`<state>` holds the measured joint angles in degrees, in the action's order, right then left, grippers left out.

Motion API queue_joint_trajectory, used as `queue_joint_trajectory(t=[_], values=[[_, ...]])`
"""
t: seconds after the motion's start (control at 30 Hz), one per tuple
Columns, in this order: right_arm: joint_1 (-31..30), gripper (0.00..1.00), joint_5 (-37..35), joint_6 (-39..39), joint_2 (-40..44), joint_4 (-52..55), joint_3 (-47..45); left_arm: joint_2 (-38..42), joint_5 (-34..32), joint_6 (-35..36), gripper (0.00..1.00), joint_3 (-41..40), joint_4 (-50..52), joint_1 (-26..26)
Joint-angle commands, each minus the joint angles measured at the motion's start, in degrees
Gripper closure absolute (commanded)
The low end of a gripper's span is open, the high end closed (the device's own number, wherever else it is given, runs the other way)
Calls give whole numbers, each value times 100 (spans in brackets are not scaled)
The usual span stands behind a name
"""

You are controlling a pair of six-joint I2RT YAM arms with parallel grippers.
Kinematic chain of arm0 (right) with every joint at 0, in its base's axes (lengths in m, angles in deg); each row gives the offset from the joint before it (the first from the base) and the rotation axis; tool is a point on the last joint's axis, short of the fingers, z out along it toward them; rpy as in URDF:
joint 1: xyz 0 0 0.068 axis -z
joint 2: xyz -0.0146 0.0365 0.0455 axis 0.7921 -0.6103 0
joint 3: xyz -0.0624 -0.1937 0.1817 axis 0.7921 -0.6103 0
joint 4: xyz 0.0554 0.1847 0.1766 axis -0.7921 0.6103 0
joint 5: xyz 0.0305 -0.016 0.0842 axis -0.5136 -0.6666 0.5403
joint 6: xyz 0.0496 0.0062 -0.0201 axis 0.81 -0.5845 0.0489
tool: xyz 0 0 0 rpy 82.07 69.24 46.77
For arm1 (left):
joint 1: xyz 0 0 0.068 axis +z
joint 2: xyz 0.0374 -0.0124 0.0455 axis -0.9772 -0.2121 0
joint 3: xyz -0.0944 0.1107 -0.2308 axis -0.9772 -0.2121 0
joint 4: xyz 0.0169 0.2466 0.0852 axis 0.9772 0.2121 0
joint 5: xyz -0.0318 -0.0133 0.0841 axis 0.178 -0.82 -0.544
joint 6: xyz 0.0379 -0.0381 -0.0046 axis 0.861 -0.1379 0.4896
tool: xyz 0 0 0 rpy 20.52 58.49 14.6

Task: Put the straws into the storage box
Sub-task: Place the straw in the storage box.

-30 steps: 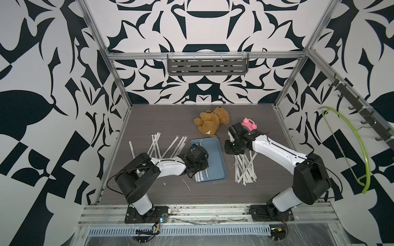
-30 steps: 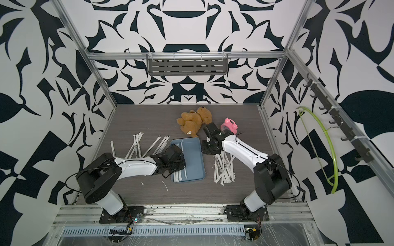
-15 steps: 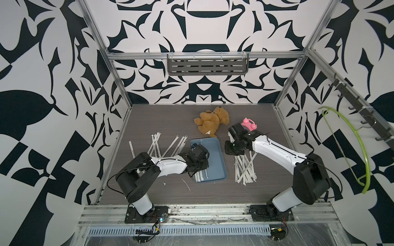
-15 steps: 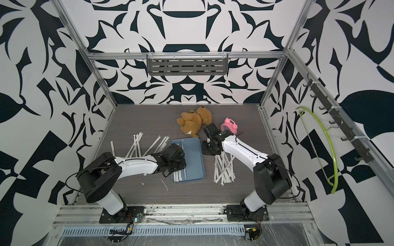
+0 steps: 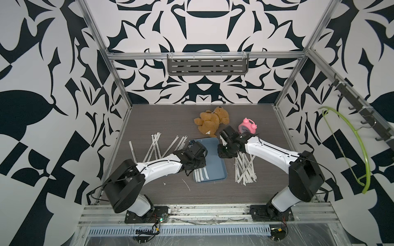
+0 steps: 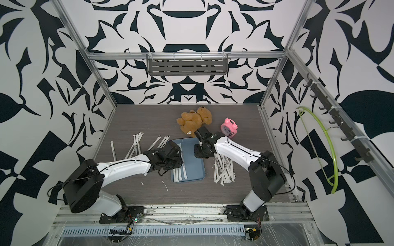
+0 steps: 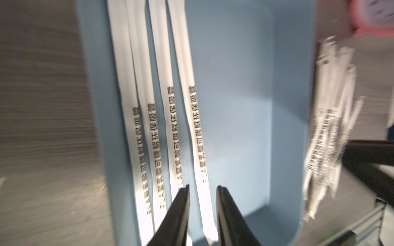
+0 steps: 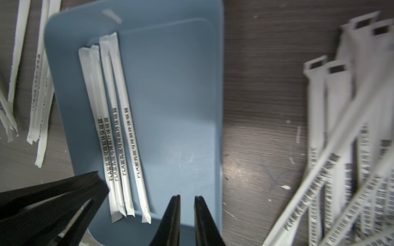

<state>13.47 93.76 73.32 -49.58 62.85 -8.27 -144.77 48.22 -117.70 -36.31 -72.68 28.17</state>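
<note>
Counter (image 5: 162,119), entries run from the front edge to the back wall.

Front: a few white scraps (image 5: 186,184) lie on bare counter just in front of the storage box (image 5: 215,169).

Middle: the storage box sits lengthwise between the two arms. We count four straws (image 8: 119,127) inside it. They lie side by side along its length, against the side nearer the left arm, and the rest of the floor is bare. Their near ends show in both top views (image 6: 180,173).

Left hand (image 7: 202,187): low over the box, above the straws inside. Its fingers are parted by a narrow gap. One straw on the box floor runs under that gap. We cannot tell whether the tips touch it. Nothing looks pinched.

Right hand (image 8: 187,197): above the middle of the box, at the side nearer its own arm. Its fingers stand slightly apart with nothing between them, and the box's edge shows through the gap.

Loose straws outside the box:
- one crossed heap (image 5: 245,170) just beside the box on the right arm's side, partly under that arm
- one fanned scatter (image 5: 156,147) on the left arm's side, with its nearest strips close to the box's far corner

Farther back: a brown teddy bear (image 5: 211,122) lies just beyond the box. A pink alarm clock (image 5: 247,126) stands near it, behind the right wrist.

Back wall: a grey slotted shelf (image 5: 207,66) hangs on the frame rail.
</note>
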Motion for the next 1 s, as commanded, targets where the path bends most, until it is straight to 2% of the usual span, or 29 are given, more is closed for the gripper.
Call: queue_joint_trajectory(t=[0.0,0.13,0.27,0.5,0.73,0.97], values=[[-264,81,153,319,-248,-246,259,384,-251,494,68,-35,682,362],[-592,80,190,472,-729,-378,571,517,491,739,61,-529,136,934],[-678,80,344,647,-1056,-597,621,370,759,790,59,-638,-120,1000],[-677,80,458,744,-1354,-804,643,101,972,646,63,-812,-534,996],[-700,80,582,795,-1581,-948,693,-53,1009,623,68,-877,-675,1003],[-755,83,635,835,-1705,-1029,745,-88,1029,603,70,-899,-710,1003]])
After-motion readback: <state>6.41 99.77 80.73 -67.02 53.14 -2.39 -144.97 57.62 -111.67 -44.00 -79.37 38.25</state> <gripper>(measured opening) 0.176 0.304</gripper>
